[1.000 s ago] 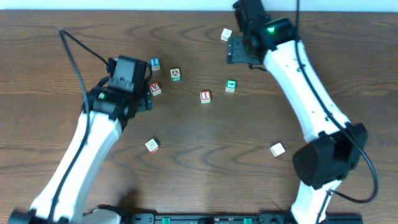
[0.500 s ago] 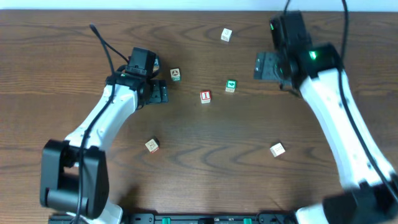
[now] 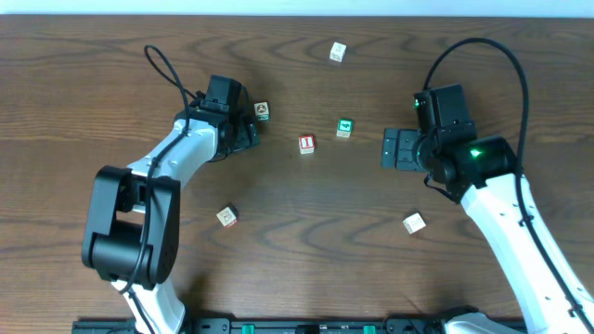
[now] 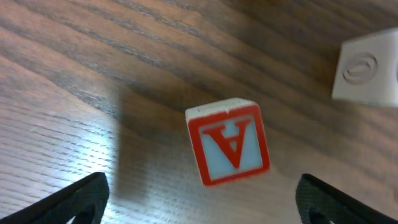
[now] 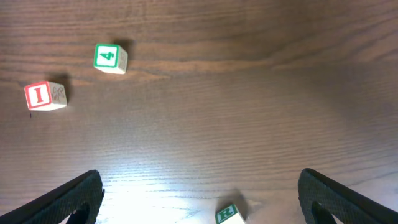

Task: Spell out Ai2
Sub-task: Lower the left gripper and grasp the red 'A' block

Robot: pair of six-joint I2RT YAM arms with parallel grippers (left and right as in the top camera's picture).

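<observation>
The red-framed "A" cube [image 4: 229,149] lies flat on the table in the left wrist view, just ahead of my open left gripper [image 4: 199,210] and between its fingers' lines. In the overhead view the left gripper [image 3: 243,135] covers it. The red-framed "I" cube [image 3: 306,144] sits mid-table and also shows in the right wrist view [image 5: 43,95]. The blue "2" cube is hidden, likely under the left arm. My right gripper [image 3: 391,148] is open and empty, right of the "I" cube; in its wrist view [image 5: 202,208] it hovers over bare wood.
The round-symbol cube [image 3: 263,110] sits just right of the left gripper, also in the left wrist view [image 4: 367,68]. The green "4" cube [image 3: 344,128] is near the "I" cube. An "R" cube [image 5: 230,213] and other loose cubes lie at the back [image 3: 338,51], front left [image 3: 226,216] and front right [image 3: 414,223].
The left gripper has moved right and back, over the "A" cube. The right arm has swung from the far back toward the front, to the right of the middle cubes.
</observation>
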